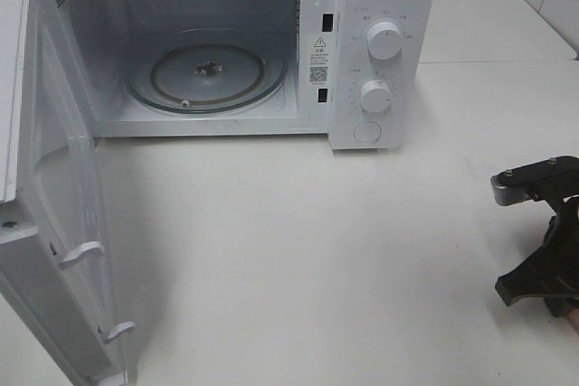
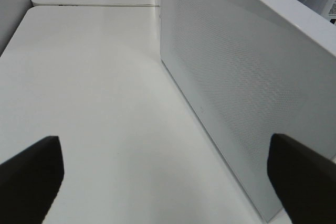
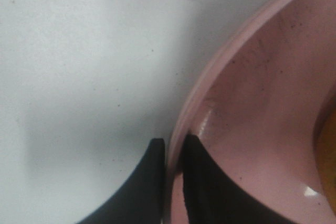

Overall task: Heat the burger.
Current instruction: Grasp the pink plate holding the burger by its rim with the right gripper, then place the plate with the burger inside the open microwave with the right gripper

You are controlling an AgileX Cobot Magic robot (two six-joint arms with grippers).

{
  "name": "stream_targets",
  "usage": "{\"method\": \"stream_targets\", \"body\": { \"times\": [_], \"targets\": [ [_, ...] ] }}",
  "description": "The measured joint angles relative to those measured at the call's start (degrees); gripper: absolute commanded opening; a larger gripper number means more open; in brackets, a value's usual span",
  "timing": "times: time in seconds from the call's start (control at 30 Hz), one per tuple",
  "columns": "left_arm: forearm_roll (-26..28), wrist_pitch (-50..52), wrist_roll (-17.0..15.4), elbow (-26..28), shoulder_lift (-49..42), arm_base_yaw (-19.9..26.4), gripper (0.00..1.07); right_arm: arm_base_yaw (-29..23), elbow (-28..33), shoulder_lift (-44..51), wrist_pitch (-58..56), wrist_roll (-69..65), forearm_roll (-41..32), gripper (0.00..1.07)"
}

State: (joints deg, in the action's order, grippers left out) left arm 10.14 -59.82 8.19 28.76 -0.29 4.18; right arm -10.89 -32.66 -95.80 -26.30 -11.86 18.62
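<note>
Pinching the rim of the pink plate [image 3: 262, 103], the right gripper [image 3: 172, 148] holds its jaws narrow, one dark finger outside the rim and one inside the dish. At the very edge of the right wrist view we see a sliver of golden yellow on the plate, which we take to be the burger [image 3: 331, 150]; the rest of it is out of frame. From the high camera we see the right arm [image 1: 543, 232] at the far right of the white table [image 1: 298, 241], with only a sliver of the plate showing and the burger outside that view.

The left gripper [image 2: 165, 171] is spread wide and holds nothing, hovering beside the mesh-patterned microwave door [image 2: 236, 87]. The microwave [image 1: 380, 6] stands at the back of the table with its door [image 1: 54, 223] swung fully open and its glass turntable [image 1: 208, 74] bare.

We judge the task to be early: the door is open and the plate gripped, but carrying the burger in, shutting the door and setting the dials all remain.
</note>
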Motion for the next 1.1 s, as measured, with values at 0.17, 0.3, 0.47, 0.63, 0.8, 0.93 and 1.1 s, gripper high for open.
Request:
{"method": "stream_targets", "body": {
  "times": [0.17,0.3,0.47,0.63,0.8,0.93,1.1],
  "targets": [
    [0.0,0.0,0.0,0.0,0.0,0.0,0.98,0.0,-0.2,0.2,-0.4,-2.4,0.2,0.0],
    [0.0,0.0,0.0,0.0,0.0,0.0,0.98,-0.5,-1.9,0.3,-3.7,-7.5,3.1,0.0],
    [0.0,0.0,0.0,0.0,0.0,0.0,0.98,-2.2,-2.9,1.4,-7.0,-11.9,7.0,0.0],
    [-0.1,0.0,0.0,0.0,0.0,0.0,0.98,-5.0,-3.0,3.0,-8.8,-15.4,9.1,0.0],
    [-0.1,0.0,0.0,0.0,0.0,0.0,0.98,-6.3,-3.0,4.7,-9.5,-16.1,9.5,0.0],
    [-0.1,0.0,0.0,0.0,0.0,0.0,0.98,-6.4,-3.0,6.5,-10.5,-16.3,10.0,0.0],
    [-0.1,0.0,0.0,0.0,0.0,0.0,0.98,-6.4,-3.0,9.2,-11.1,-17.8,11.6,0.0]
  ]
}}
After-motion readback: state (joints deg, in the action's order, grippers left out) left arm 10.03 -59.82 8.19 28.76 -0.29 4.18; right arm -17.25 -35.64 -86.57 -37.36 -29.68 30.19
